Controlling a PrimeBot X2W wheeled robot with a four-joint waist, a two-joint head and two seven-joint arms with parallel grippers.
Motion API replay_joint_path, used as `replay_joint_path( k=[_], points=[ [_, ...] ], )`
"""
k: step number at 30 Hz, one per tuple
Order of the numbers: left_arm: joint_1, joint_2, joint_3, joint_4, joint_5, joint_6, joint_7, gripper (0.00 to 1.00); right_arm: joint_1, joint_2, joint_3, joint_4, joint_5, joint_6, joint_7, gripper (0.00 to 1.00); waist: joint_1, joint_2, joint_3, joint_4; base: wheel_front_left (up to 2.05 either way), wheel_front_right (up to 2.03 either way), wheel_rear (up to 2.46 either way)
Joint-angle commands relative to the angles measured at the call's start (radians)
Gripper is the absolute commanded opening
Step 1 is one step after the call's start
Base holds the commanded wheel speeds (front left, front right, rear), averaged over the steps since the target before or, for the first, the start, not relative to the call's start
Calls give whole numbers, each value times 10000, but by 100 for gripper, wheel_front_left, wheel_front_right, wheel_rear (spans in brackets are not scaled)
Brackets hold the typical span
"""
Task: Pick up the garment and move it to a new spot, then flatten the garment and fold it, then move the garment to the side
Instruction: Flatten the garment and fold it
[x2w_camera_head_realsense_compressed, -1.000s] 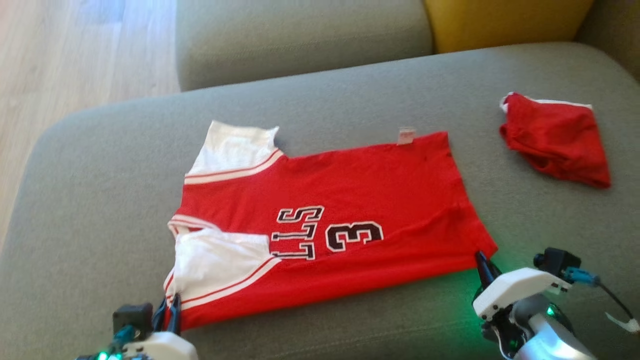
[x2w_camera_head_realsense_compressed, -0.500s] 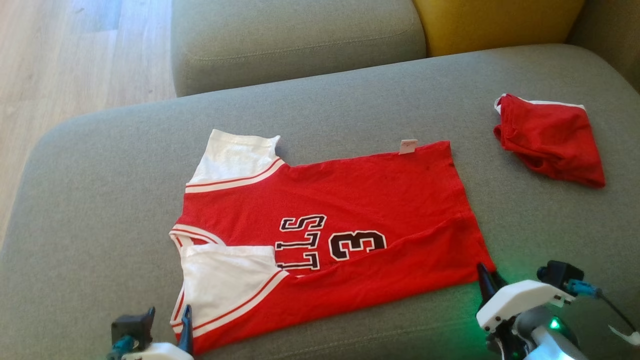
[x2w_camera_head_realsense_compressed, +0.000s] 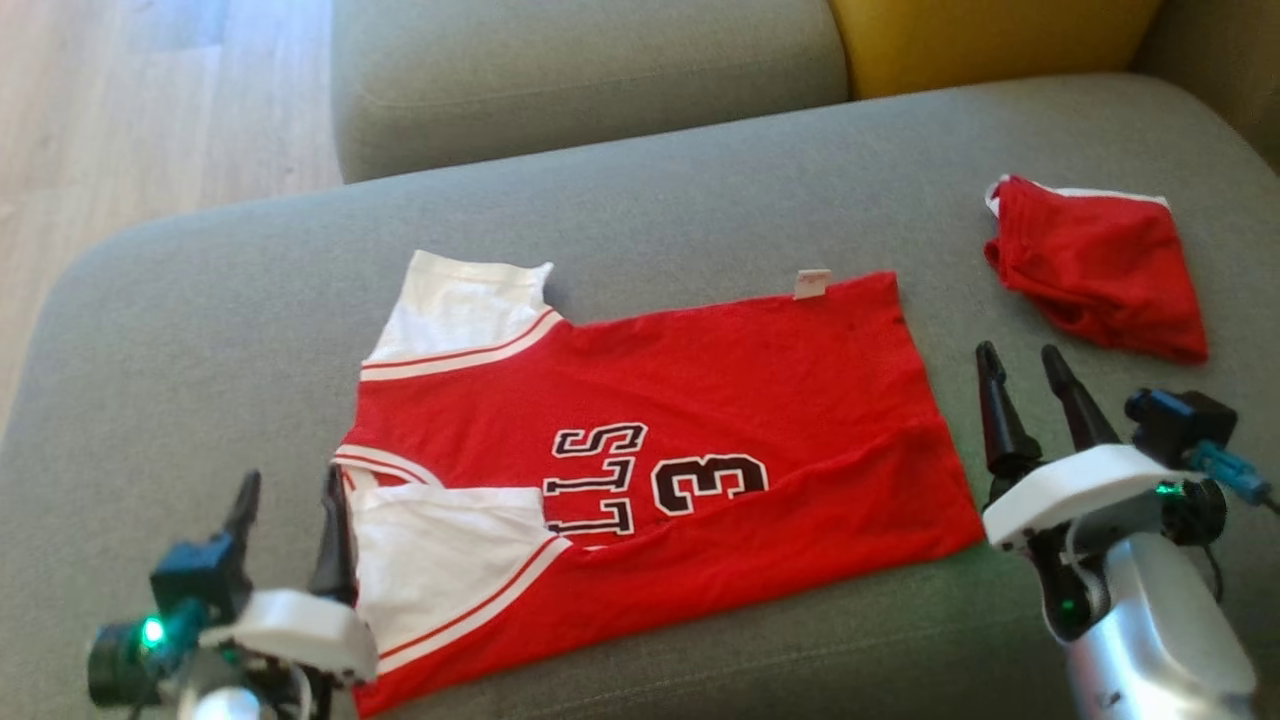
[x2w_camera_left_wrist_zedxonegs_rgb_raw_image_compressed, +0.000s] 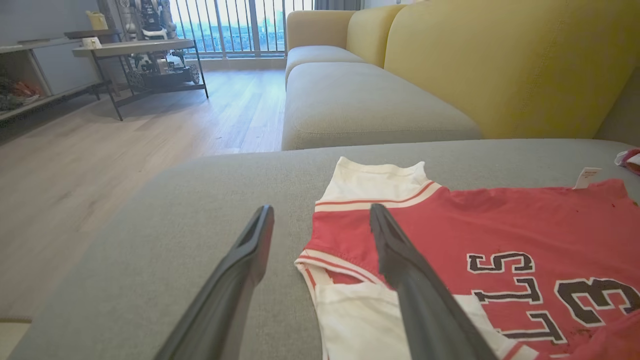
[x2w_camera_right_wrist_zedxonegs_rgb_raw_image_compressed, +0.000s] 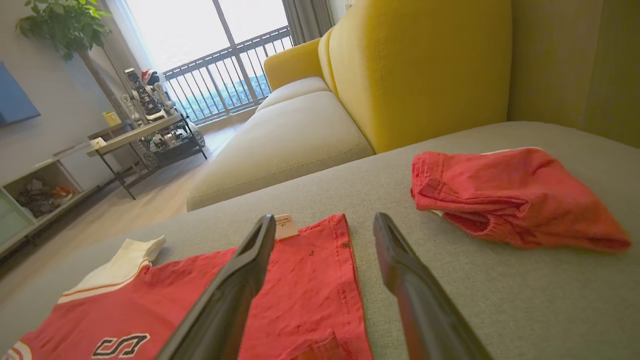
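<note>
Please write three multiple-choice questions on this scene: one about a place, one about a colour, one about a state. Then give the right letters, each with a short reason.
1. Where does the small red garment lie?
A. On the grey cushion, right of the jersey, apart from it.
B. On the jersey.
C. On the floor.

2. What colour are the jersey's sleeves?
A. Yellow.
B. Black.
C. White.

3. How are the left gripper and right gripper?
A. Both shut on the jersey.
B. Both open, gripping nothing.
C. Left shut, right open.

Answers: A, bare cushion shows between them; C, both sleeves are white with red stripes; B, each pair of fingers stands spread.
</note>
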Motion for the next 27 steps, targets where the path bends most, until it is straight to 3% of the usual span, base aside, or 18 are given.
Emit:
replay_joint_path(
  k=[1, 5, 9, 16, 20, 27],
  points=[
    [-654, 309, 433, -326, 113, -3, -123, 100, -134, 75, 260, -365, -143, -4, -91, 100, 0, 0, 88, -84, 0, 0, 0],
    [-1388, 894, 406, -132, 334, -133, 658, 100, -7, 192, 428, -1529, -775, -4, 179, 100, 0, 0, 501, -384, 0, 0, 0],
    [-2626, 1556, 293, 125, 523, -545, 1735, 100, -223, 230, 746, -2658, -1071, -4, 537, 100, 0, 0, 1436, -768, 0, 0, 0],
    [-5179, 2479, 175, 1223, 310, -1833, 3438, 100, -878, 240, 1309, -3889, -864, -4, 708, 100, 0, 0, 2921, -1404, 0, 0, 0],
    [-6523, 2869, 54, 2097, 295, -2412, 4257, 100, -1100, 241, 1412, -4314, -500, -4, 615, 100, 0, 0, 3498, -1718, 0, 0, 0],
    [-8117, 3186, -253, 3690, 542, -2843, 4733, 100, -1154, 241, 1718, -4802, -87, -4, 371, 100, 0, 0, 4101, -2303, 0, 0, 0]
  ],
)
